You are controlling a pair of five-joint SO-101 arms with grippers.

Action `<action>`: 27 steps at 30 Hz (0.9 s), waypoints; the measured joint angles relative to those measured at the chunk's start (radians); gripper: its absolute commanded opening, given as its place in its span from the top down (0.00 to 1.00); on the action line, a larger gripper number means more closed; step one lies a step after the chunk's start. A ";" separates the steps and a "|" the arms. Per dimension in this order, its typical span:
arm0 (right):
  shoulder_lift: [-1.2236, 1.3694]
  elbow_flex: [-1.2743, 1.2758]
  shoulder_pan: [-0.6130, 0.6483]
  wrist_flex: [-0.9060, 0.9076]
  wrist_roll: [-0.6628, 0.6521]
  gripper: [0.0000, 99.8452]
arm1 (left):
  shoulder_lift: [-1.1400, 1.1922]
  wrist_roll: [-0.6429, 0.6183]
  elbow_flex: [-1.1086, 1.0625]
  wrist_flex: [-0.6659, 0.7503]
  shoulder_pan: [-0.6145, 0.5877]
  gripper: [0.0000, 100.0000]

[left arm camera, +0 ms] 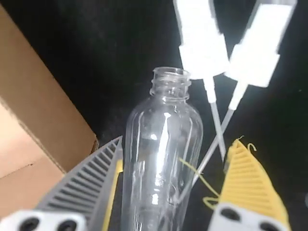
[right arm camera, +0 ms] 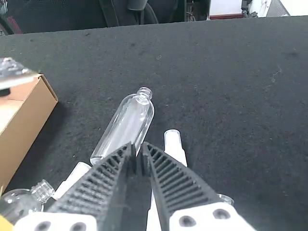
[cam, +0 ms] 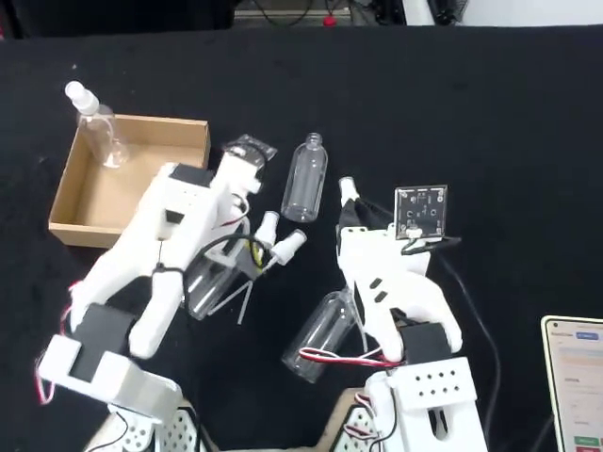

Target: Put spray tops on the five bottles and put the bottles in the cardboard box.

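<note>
One capped bottle (cam: 100, 134) is placed in the cardboard box (cam: 122, 193) (far-left corner). The left pincer (left arm camera: 178, 144) is spread wide around an uncapped bottle (left arm camera: 166, 115). The right pincer (right arm camera: 138, 147) is nearly closed and empty. Four bottles are judged outstanding.

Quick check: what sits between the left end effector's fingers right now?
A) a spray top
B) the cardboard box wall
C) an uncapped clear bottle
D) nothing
C: the left wrist view shows the uncapped clear bottle lying inside the open left end effector, its threaded neck bare.
</note>
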State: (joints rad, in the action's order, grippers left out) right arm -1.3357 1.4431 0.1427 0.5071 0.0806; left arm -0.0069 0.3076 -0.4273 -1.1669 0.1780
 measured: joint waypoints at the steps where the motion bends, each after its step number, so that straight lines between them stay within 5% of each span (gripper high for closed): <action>1: 0.000 0.000 0.000 0.000 0.000 0.97 | -0.014 0.009 -0.029 0.026 -0.003 0.68; 12: 0.000 0.000 0.000 0.000 0.000 0.97 | -0.114 0.044 -0.196 0.109 -0.011 0.68; 20: 0.000 0.000 0.000 0.000 0.000 0.97 | -0.258 0.044 -0.264 0.107 -0.011 0.83; 27: 0.000 0.000 0.000 0.000 0.000 0.97 | -0.288 0.046 -0.310 0.115 0.017 0.72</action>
State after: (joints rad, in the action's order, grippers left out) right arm -1.3357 1.4431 0.1427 0.5071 0.0806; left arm -0.2954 0.3537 -0.7373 -1.0518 0.1949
